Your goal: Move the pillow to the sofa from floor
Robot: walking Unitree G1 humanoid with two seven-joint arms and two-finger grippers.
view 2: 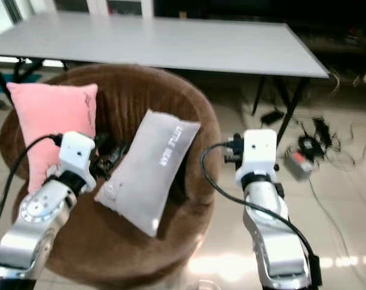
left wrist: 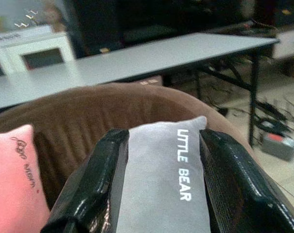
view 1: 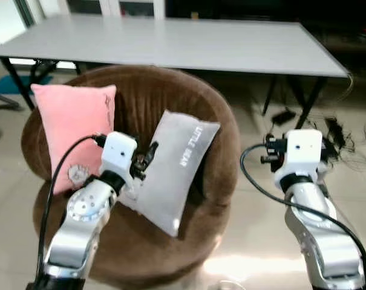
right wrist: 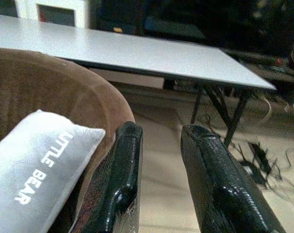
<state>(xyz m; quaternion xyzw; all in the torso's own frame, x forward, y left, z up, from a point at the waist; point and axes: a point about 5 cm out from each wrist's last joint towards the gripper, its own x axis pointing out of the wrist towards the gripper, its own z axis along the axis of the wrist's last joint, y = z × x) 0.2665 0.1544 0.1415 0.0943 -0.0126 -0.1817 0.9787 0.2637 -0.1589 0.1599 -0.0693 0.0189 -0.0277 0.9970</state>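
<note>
The grey pillow (view 1: 173, 169), printed "LITTLE BEAR", lies tilted in the seat of the round brown sofa (view 1: 198, 103), its upper end leaning toward the backrest and its lower corner reaching toward the front edge of the seat. The left gripper (left wrist: 161, 194) is open and not holding it: in the left wrist view its two black fingers (left wrist: 95, 189) stand wide apart in front of the pillow, and from the head views the gripper meets the pillow at its left edge. A pink pillow (view 1: 74, 130) stands upright against the backrest just to the left of the grey one, with dark script near its top corner. The right gripper (right wrist: 159, 165) is held off the sofa's right side, over the tiled floor (view 1: 255, 241); its fingers (right wrist: 120, 179) stand apart with nothing between them, pointing past the sofa's rim toward the table. Behind the sofa runs a long grey table (view 1: 189, 42) on black legs. On the floor under and beyond the table's right end lie tangled black cables (view 2: 319, 142) and a small grey box (view 2: 297, 162) with a red patch.
</note>
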